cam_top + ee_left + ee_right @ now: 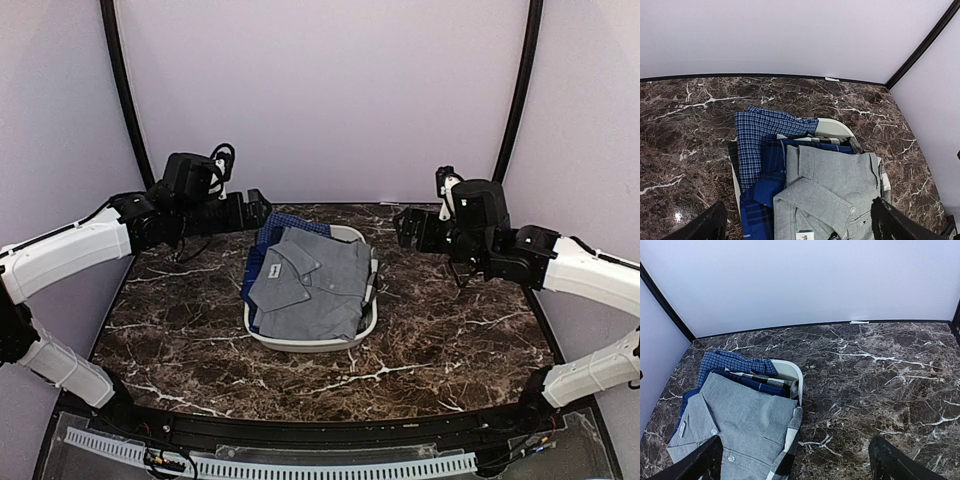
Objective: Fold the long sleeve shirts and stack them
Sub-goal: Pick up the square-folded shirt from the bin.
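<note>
Looking down from above, we see several shirts piled in the white oval basket, which sits near the middle of the dark marble tabletop. The grey shirt lies on top, loosely folded and buttoned, its collar toward the left side of the basket. The blue plaid shirt lies under it and shows along the left edge, with a part of it draped over the far left rim.

The left hand hovers in the air by the far left of the basket, over the draped plaid, and its wrist view looks down on the shirts. We see it spread wide with nothing in it. The right hand hangs off the far right of the basket, apart from it and above bare marble. It too is spread wide and empty.
</note>
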Available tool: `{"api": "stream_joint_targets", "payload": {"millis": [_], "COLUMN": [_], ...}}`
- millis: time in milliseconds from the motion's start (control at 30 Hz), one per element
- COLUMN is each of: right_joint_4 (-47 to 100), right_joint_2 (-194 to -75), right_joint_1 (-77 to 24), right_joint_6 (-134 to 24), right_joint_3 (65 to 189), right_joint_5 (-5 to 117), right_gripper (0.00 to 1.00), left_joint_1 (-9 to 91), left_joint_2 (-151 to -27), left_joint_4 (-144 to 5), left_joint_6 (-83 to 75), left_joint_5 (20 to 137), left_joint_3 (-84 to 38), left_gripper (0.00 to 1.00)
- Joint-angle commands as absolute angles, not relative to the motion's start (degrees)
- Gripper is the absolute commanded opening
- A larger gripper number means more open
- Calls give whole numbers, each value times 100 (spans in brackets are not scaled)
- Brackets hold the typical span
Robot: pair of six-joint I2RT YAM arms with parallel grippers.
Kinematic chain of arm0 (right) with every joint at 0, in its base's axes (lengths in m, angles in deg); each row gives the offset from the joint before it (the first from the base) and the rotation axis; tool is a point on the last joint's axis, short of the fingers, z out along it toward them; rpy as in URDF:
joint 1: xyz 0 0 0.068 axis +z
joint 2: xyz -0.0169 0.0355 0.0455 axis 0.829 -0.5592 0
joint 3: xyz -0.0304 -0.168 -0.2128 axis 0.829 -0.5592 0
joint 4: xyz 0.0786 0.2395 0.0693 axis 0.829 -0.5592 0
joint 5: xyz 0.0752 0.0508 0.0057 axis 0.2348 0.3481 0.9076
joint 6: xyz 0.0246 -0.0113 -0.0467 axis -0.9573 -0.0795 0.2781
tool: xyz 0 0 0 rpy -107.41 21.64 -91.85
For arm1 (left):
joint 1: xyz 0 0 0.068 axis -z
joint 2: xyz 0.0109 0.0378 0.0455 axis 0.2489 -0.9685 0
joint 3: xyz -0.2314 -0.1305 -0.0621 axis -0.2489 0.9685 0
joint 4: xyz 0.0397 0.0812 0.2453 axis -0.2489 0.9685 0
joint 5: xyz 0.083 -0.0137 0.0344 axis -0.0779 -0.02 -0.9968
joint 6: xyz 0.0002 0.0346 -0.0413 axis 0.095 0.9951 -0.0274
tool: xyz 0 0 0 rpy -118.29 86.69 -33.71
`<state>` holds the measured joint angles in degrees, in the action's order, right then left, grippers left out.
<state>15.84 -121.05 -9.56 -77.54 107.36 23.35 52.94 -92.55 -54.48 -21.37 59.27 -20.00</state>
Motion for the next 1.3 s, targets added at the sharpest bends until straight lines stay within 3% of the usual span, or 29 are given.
{"api": "stream_joint_targets", "payload": {"millis": [0,467,933,1267], "right_joint_4": [1753,1270,450,218], "right_joint_2": [-12130,-12605,-14752,-16107], "right_joint_1": [-977,-824,270,524], "right_joint_6": [-7659,-7523,-7270,-7196], "right_joint_3": [10825,11340,13159,14214], "right_joint_5": [2436,2781,2656,2929], "right_gripper": [99,99,99,99], "left_joint_1": [5317,5310,5164,5027], "left_joint_2": [-9139,-9035,-8458,-8002], "left_joint_4": [-5255,-5131,-4787,-4757], "left_joint_6": [-2059,-2089,-2152,-2236], "left_joint_5": [5789,5778,5716,5859], "left_joint_3": [-2067,-2110,-1785,-1383], "left_gripper": [99,99,99,99]}}
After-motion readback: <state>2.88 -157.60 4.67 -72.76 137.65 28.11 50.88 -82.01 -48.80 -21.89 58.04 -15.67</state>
